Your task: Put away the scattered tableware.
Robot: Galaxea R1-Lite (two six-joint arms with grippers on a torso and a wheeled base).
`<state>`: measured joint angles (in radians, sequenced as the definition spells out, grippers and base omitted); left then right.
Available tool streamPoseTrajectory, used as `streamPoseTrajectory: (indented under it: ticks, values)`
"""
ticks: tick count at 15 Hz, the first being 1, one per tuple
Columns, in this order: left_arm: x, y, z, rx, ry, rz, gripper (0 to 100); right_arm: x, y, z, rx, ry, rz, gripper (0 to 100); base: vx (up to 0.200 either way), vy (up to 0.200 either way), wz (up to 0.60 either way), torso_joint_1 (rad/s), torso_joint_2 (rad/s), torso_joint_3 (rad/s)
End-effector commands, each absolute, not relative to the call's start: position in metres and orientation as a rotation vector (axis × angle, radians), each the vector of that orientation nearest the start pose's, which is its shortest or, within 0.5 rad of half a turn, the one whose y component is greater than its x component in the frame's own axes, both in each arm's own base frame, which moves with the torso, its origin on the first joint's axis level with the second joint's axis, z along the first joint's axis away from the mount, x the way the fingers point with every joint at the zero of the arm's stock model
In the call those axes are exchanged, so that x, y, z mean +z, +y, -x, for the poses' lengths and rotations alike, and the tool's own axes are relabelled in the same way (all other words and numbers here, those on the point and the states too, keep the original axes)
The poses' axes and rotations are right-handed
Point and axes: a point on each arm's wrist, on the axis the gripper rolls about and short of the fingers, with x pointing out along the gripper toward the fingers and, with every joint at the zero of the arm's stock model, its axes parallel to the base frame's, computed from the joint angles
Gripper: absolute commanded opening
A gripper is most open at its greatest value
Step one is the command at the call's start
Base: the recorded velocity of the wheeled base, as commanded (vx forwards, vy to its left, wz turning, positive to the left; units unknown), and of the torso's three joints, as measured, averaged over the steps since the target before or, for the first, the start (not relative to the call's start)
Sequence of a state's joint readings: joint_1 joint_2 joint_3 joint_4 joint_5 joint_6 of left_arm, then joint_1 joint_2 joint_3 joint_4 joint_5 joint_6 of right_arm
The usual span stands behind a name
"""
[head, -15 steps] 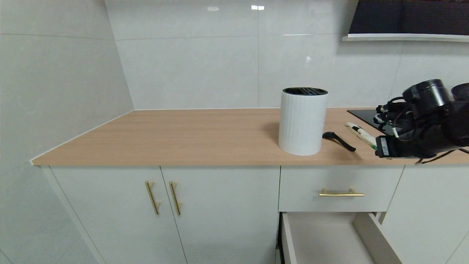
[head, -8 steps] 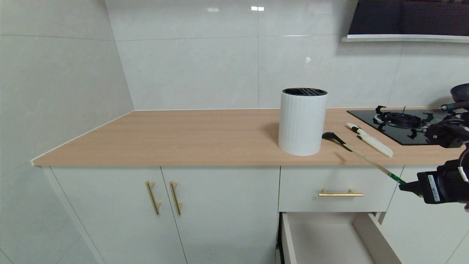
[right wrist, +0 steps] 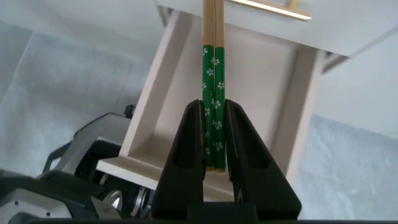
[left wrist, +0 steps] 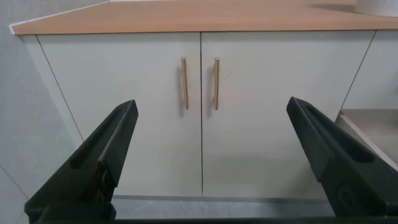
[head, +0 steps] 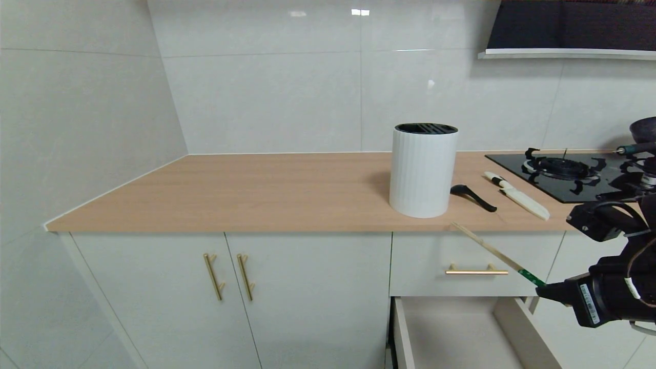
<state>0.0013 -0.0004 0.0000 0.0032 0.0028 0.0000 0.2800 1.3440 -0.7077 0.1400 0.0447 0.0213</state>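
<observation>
**Tiled kitchen corner**

Glossy pale wall tiles (head: pixel 266 92). Wood surface (head: pixel 266 189) over white cabinet doors (head: pixel 154 297) with gold handles (head: pixel 212 275). Drawer (head: pixel 451 333) open, lower right. Black hob (head: pixel 558 177), hood (head: pixel 564 31) above it. Grey floor (right wrist: pixel 62 81).

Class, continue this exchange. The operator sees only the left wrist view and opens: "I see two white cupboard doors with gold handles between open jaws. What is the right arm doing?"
Observer: The right gripper has its jaws shut on a pair of wooden chopsticks with green flowered ends.
Operator: Where do they point?
Observer: In the right wrist view they line up with the open white lower drawer.
Operator: What is on the counter?
Observer: A black ladle and a white knife lie on the wooden countertop, on the robot's right of a white ribbed cylindrical holder with a black slotted top.
</observation>
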Motion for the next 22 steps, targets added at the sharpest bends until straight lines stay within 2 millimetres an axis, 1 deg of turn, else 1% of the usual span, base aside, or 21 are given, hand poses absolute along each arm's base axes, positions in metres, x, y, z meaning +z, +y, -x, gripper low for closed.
streamPoseTrajectory:
  ticks: [1,4,6,14,17,20,21,22]
  values:
    - [0.075,0.000,0.023,0.005,0.003,0.000,100,0.164,0.058,-0.186,0.314,0.827,0.086,0,0.000,0.000,0.00,-0.046,0.12,0.085]
    - [0.075,0.000,0.023,0.005,0.003,0.000,100,0.159,0.064,-0.185,0.343,0.846,0.103,0,0.000,0.000,0.00,-0.142,0.35,0.212]
    - [0.075,0.000,0.023,0.005,0.003,0.000,100,0.151,0.070,-0.186,0.365,0.882,0.119,0,0.000,0.000,0.00,-0.164,0.45,0.268]
    - [0.075,0.000,0.023,0.005,0.003,0.000,100,0.133,0.077,-0.193,0.376,0.968,0.144,0,0.000,0.000,0.00,-0.144,0.45,0.301]
    - [0.075,0.000,0.023,0.005,0.003,0.000,100,0.129,0.080,-0.195,0.383,0.987,0.152,0,0.000,0.000,0.00,0.004,0.05,0.015]
    - [0.075,0.000,0.023,0.005,0.003,0.000,100,0.109,0.087,-0.208,0.384,1.060,0.166,0,0.000,0.000,0.00,-0.068,0.10,0.094]
    - [0.075,0.000,0.023,0.005,0.003,0.000,100,0.099,0.090,-0.217,0.380,1.074,0.167,0,0.000,0.000,0.00,-0.051,0.08,0.041]
    - [0.075,0.000,0.023,0.005,0.003,0.000,100,0.084,0.096,-0.231,0.366,1.091,0.160,0,0.000,0.000,0.00,0.000,0.00,0.000]
